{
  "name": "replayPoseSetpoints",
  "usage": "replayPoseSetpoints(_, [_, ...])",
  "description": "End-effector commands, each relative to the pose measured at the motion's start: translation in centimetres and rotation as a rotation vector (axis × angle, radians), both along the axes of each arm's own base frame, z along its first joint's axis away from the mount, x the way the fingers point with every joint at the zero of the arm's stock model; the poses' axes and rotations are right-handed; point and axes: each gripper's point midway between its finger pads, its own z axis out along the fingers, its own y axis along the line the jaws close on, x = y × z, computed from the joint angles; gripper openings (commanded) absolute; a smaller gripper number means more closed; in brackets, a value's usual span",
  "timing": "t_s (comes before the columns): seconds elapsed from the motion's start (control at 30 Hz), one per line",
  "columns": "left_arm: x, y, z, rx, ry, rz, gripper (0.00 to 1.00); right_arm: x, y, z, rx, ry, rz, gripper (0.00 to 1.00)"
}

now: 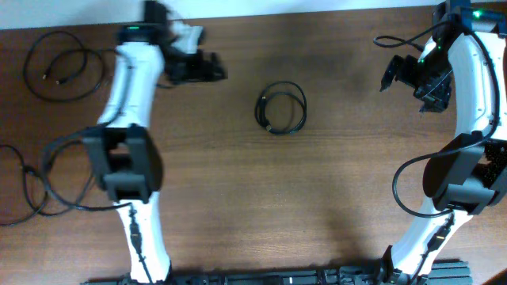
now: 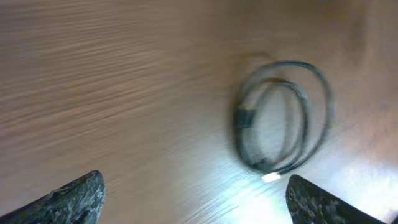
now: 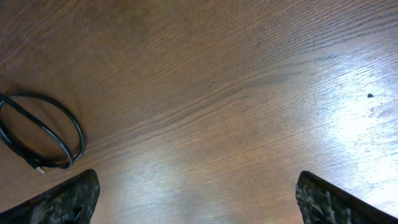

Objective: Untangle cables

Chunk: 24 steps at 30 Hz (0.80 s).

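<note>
Overhead: a coiled cable [image 1: 264, 111] lies on the brown wooden tabletop [image 1: 317, 206], just toward 12 o'clock from its middle, with bare wood all around it. The left fingers [image 1: 210, 70] hang at its 10 o'clock, near but apart from it. The right fingers [image 1: 396, 73] sit at its 2 o'clock, well apart. A loose cable [image 1: 57, 77] sprawls in open loops at the far 10 o'clock corner, and the white left arm [image 1: 131, 95] stands between it and the coil. Another thin black cord [image 1: 24, 178] trails off the 9 o'clock edge; whether it belongs to the arm's wiring I cannot tell.

Left wrist: the picture is blurred. The left fingers [image 2: 78, 199] stand wide apart at 7 and 5 o'clock with nothing between them. The coiled cable [image 2: 242, 118] lies at 2 o'clock, clear of both tips, a pale plug end at its lower rim.

Right wrist: the right fingers [image 3: 68, 199] are spread and empty over bare wood. The coiled cable [image 3: 79, 138] lies at 9 o'clock, partly cut off by the frame edge
</note>
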Motion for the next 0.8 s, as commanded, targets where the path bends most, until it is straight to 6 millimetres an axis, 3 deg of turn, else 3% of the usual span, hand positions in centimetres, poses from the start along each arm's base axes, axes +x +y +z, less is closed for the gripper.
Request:
replayPoseSetpoints(0.0, [-2.0,-8.0,-2.6,0.036,0.052,-0.063,0.93,0.1,-0.3,1.6,-0.026,-0.044,0.005,0.98])
replayPoseSetpoints(0.17, [-5.9,-16.4,-5.2,0.054,0.056,-0.227,0.91,0.1,-0.3,1.6,-0.026,-0.044,0.005,0.98])
replayPoseSetpoints(0.23, [-7.1,-18.7,-6.1,0.084,0.040,-0.263,0.88,0.1,-0.3,1.6,-0.026,-0.044,0.004,0.98])
replayPoseSetpoints(0.33, [-7.2,-19.8,-7.8,0.219,0.003,-0.175,0.87,0.1,-0.3,1.6,-0.026,-0.044,0.005,0.98])
replayPoseSetpoints(0.4, [-7.3,-20.7,-8.0,0.225,-0.020,-0.186,0.84,0.1,-0.3,1.6,-0.026,-0.044,0.005,0.98])
replayPoseSetpoints(0.53, [-7.5,-22.2,-8.5,0.210,-0.047,-0.206,0.57,0.1,-0.3,1.6,-0.026,-0.044,0.005,0.98])
replayPoseSetpoints(0.77, [-7.2,-21.3,-10.3,0.268,-0.041,-0.190,0.22,0.1,-0.3,1.6,-0.026,-0.044,0.005,0.98])
